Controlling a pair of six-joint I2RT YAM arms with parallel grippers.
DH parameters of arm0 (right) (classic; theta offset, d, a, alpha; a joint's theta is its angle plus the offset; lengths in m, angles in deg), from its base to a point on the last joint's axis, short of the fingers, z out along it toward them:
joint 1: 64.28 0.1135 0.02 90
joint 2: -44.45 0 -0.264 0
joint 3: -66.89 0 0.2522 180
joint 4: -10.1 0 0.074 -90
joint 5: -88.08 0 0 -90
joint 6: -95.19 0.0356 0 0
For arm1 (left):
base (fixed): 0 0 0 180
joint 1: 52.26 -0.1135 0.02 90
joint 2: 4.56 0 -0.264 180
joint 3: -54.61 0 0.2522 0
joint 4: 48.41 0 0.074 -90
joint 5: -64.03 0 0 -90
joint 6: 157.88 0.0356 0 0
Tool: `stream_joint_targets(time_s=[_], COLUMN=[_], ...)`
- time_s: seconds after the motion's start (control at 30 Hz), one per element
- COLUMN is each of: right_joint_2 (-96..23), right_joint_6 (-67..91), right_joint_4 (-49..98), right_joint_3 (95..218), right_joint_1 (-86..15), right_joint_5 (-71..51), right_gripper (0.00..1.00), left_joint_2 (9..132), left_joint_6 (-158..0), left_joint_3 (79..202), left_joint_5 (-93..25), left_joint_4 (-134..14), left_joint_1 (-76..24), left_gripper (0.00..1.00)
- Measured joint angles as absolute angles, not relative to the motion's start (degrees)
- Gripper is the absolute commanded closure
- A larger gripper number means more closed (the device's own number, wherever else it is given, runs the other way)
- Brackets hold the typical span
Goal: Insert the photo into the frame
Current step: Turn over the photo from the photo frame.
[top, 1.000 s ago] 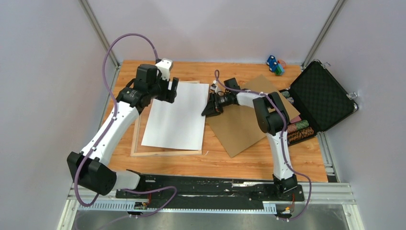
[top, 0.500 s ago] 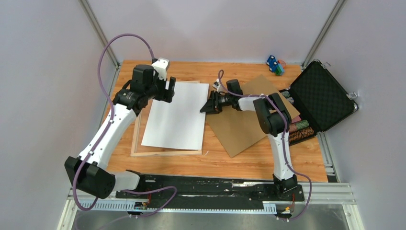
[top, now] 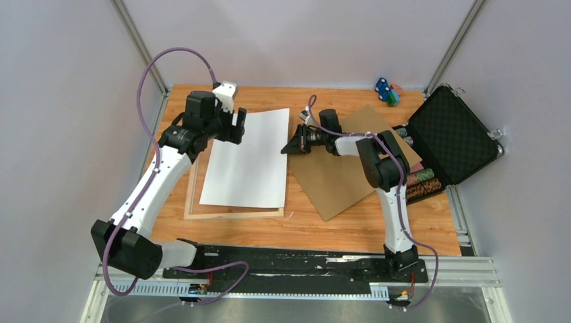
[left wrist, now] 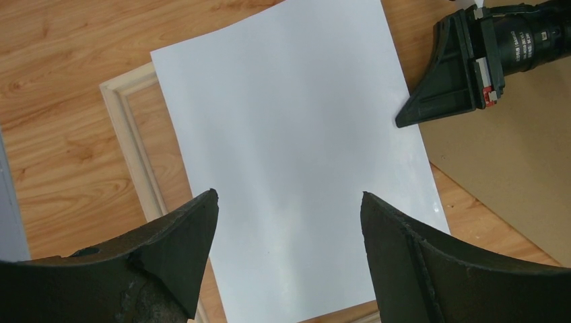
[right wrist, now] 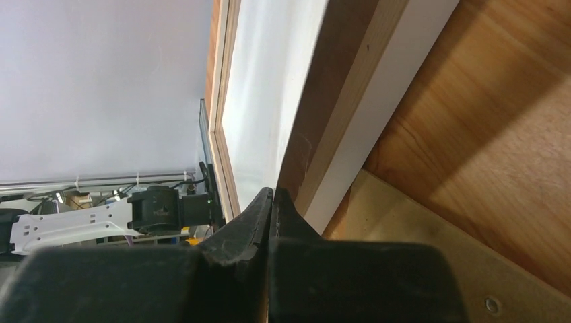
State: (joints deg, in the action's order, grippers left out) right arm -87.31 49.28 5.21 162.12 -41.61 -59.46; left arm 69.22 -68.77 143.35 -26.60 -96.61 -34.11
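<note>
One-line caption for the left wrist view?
Open left gripper hovers over the photo, blank side up, askew on the frame; right gripper pinches its edge.

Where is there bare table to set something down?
Free: the near strip of table between the frame, the brown board and the arm bases; the far strip behind the board toward the toy cars. Crowded: the middle, where the right gripper pinches the photo, and the case side.

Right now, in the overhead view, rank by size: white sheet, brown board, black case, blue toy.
1. Brown board and white sheet: too alike to rank; the right arm hides part of the board.
2. Black case.
3. Blue toy.
</note>
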Motion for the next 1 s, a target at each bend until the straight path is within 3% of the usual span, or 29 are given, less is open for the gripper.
stream_joint_targets(time_s=[1.0], right_joint_2=[-87.59], right_joint_6=[56.89], right_joint_4=[24.42], right_joint_3=[173.68], right_joint_1=[-43.36], right_joint_5=[-67.13], right_gripper=[1.0], left_joint_2=[68.91], left_joint_6=[-68.77], left_joint_3=[142.87], left_joint_5=[-26.9], left_joint_4=[-96.61], left_joint_1=[-35.27], left_gripper=[0.15])
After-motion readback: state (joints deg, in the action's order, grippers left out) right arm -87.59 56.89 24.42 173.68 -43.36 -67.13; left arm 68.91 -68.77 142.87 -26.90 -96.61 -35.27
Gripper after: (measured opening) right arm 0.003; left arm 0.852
